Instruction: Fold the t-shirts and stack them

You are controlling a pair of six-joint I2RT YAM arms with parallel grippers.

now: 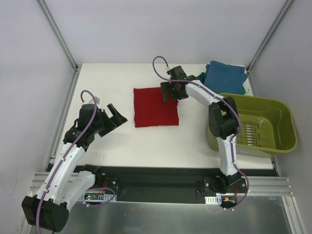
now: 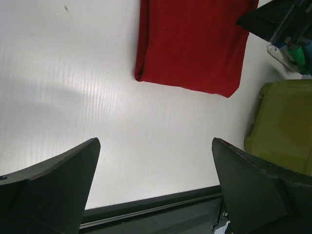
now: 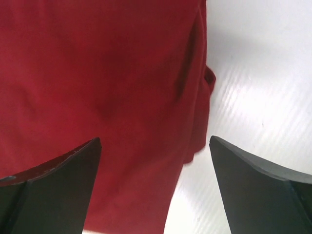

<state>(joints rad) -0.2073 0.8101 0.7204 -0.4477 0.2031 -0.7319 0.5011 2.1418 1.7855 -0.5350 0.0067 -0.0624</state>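
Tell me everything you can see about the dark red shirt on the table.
The dark red shirt is soft plain cloth with no print showing, folded into a rough square and lying flat near the middle of the white table. Its edges show doubled layers, and a small fold pokes out on one side. The right gripper, open, hangs over its far right part; it does not touch the cloth. Nothing else touches it.

Robot lab, white enclosure walls (image 1: 146, 29) (aluminium-framed), bench-bolted arms
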